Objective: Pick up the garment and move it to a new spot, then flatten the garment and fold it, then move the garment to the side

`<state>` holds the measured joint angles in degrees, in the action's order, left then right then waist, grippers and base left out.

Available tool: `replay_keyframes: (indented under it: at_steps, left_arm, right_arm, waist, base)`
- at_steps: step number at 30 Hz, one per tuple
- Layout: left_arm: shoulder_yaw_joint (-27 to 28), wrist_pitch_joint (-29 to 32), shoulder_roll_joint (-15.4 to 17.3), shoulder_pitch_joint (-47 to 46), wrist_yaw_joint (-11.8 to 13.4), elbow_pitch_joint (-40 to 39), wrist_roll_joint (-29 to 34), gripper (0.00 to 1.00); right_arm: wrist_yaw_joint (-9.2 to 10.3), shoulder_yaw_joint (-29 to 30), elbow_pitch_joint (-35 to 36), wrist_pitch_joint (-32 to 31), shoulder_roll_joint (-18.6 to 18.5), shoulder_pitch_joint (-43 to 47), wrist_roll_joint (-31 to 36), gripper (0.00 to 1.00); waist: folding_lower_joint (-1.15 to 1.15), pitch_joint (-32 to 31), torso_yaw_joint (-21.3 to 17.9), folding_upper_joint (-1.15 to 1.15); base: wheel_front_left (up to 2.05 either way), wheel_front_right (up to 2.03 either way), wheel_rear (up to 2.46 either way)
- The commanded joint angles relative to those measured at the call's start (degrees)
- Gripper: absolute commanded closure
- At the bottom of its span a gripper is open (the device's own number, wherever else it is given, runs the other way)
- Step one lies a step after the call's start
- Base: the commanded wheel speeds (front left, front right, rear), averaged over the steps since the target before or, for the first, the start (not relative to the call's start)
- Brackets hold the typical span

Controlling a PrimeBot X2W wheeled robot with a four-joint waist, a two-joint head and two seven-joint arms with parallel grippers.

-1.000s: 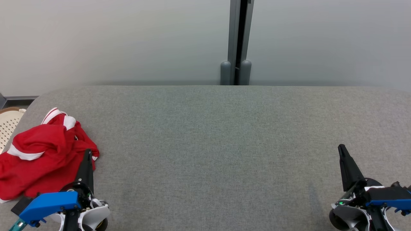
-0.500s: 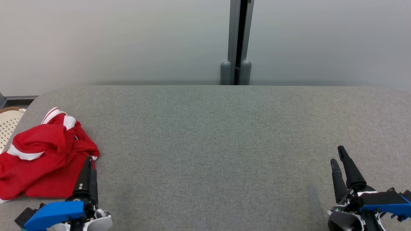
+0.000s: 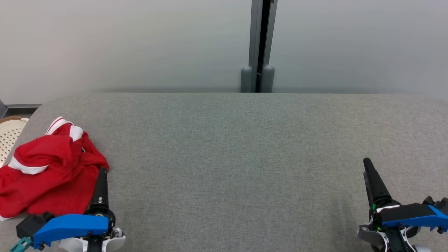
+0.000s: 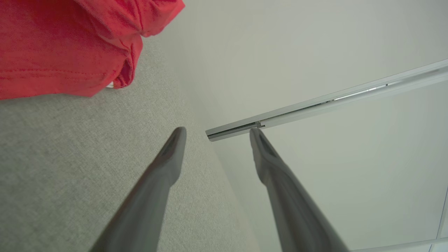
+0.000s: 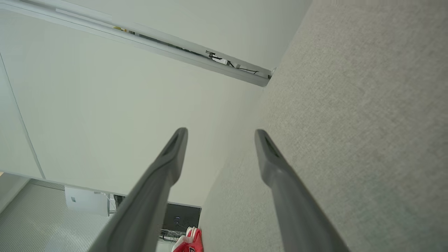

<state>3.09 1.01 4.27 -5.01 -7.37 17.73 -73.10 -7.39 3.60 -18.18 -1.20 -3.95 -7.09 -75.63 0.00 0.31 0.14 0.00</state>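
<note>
While the garment (image 3: 49, 171) is lying crumpled at the left end of the grey padded surface (image 3: 231, 157), nothing is being gripped by either arm. The left gripper (image 4: 215, 131) is being held low over the surface, with its fingers spread and empty. In its wrist view the red cloth is showing at the upper left, so the heap is lying just beside the fingertips, on the robot's left and slightly ahead. In the head view the nearest red hem is sitting right next to that gripper's dark finger; whether the two are touching cannot be told. The right gripper (image 3: 369, 168) is being kept at the opposite end, well apart from the garment, with its fingers likewise parted around nothing. No clear long axis is being offered by the bunched cloth, though its white-trimmed part is pointing toward the far side. The pick-up is therefore being judged a job for the left arm, calling for a short shift leftward onto the nearest fold.
</note>
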Motion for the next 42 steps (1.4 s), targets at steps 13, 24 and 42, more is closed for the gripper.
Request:
replay_keyframes:
  at_steps: [13,24,42]
  left_arm:
    - [-2.0,-3.4,1.3,-1.8,0.1,1.5,15.7,0.00]
    - [-2.8,-5.5,1.4,-2.2,0.0,3.0,25.1,0.00]
    - [-3.9,-8.5,1.5,-2.6,-0.1,5.4,37.8,0.00]
  right_arm:
    - [-0.10,-1.4,-2.4,3.5,-0.5,-3.3,15.8,0.00]
    - [-0.11,-1.8,-4.3,5.7,-0.4,-4.0,25.8,0.00]
    - [-0.12,-3.2,-7.2,8.7,-0.5,-4.3,39.2,0.00]
  waist:
    - [0.00,0.0,0.2,0.00]
    - [0.00,0.0,0.1,0.00]
    - [0.00,-0.1,0.0,0.00]
  base:
    - [0.00,0.00,0.00]
    - [0.00,0.00,0.00]
    - [0.00,0.00,0.00]
